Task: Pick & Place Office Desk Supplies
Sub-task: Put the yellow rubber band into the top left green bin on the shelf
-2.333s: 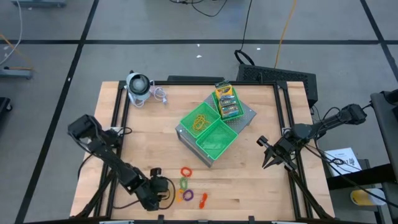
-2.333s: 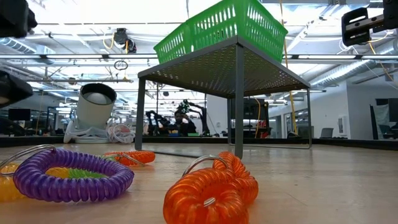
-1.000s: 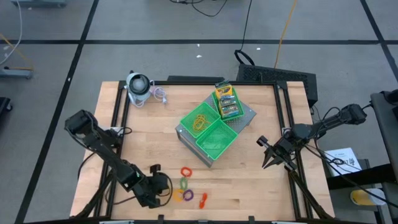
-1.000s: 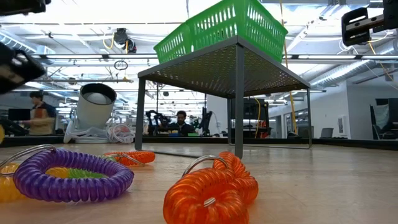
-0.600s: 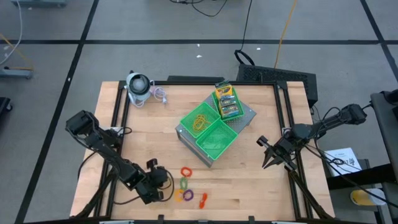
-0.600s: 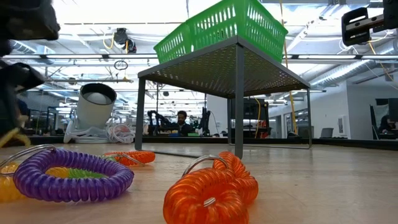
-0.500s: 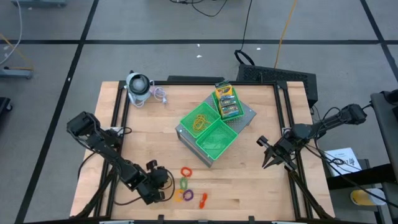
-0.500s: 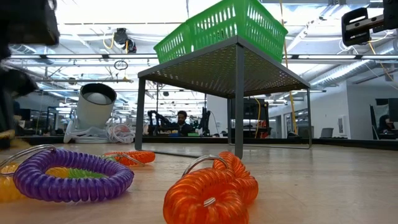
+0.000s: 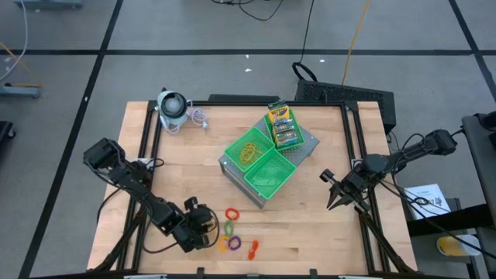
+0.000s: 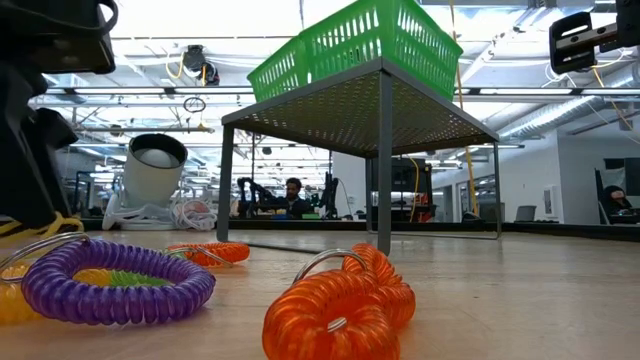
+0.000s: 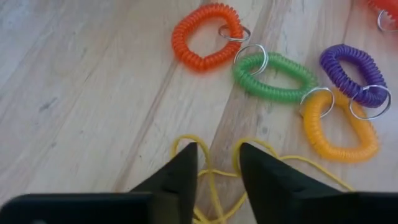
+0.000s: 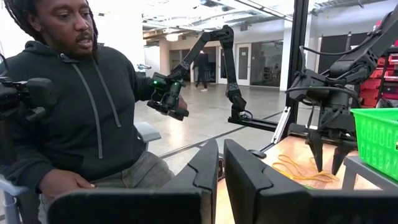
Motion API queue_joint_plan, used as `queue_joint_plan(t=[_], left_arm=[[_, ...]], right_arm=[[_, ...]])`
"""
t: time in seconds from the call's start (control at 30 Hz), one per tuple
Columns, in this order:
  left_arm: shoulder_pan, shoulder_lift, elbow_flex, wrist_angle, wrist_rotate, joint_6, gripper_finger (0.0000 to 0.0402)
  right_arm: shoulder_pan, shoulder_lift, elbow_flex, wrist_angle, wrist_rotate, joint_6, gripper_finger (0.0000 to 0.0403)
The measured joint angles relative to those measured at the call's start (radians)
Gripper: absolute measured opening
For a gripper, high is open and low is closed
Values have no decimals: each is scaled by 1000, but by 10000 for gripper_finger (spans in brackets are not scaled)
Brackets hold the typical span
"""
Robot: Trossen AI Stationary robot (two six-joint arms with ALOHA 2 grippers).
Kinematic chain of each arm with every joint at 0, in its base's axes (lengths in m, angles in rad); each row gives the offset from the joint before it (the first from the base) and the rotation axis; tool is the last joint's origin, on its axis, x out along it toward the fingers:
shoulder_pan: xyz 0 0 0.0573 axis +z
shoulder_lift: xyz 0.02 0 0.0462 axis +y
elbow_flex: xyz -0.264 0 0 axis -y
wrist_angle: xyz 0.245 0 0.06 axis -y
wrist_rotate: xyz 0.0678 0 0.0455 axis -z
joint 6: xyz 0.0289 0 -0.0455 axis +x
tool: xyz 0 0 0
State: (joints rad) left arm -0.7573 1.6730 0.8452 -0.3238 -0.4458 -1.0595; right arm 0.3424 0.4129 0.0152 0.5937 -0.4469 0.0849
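The left gripper (image 9: pixel 203 225) has crept in along the front of the bench (image 9: pixel 178 170) over the last couple of seconds and now sits just beside the coil rings. It carries nothing; yellow rubber bands (image 11: pixel 214 177) lie on the wood below its fingers in the wrist view. I'd judge it has no bunch yet and must close on the bands next. Its jaws stand only a little apart, nearly closed, with a band strand visible through the gap.

Just ahead lie the orange ring (image 11: pixel 202 35), the green ring (image 11: pixel 273 76), the purple ring (image 11: pixel 351 73) and a yellow-orange ring (image 11: pixel 339 127), all loose on the wood.

Farther back, the green trays (image 9: pixel 263 159) hold more bands (image 9: pixel 249 150) in one compartment and the card boxes (image 9: pixel 282 124) in another; the nearest is empty.

The right gripper (image 9: pixel 336 195) waits at the bench's right edge, unmoved, jaws nearly closed on nothing.
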Motion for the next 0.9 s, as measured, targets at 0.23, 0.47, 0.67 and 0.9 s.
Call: queue_joint_plan(t=[0.23,0.47,0.67,0.9], left_arm=[[7,0,0,4,26,18,194],[6,0,0,7,79,41,211],[6,0,0,18,80,56,196],[9,49,0,135,82,196,170]], right_arm=[[0,0,0,0,0,0,20],[0,0,0,0,0,0,20],[0,0,0,0,0,0,20],[0,0,0,0,0,0,20]])
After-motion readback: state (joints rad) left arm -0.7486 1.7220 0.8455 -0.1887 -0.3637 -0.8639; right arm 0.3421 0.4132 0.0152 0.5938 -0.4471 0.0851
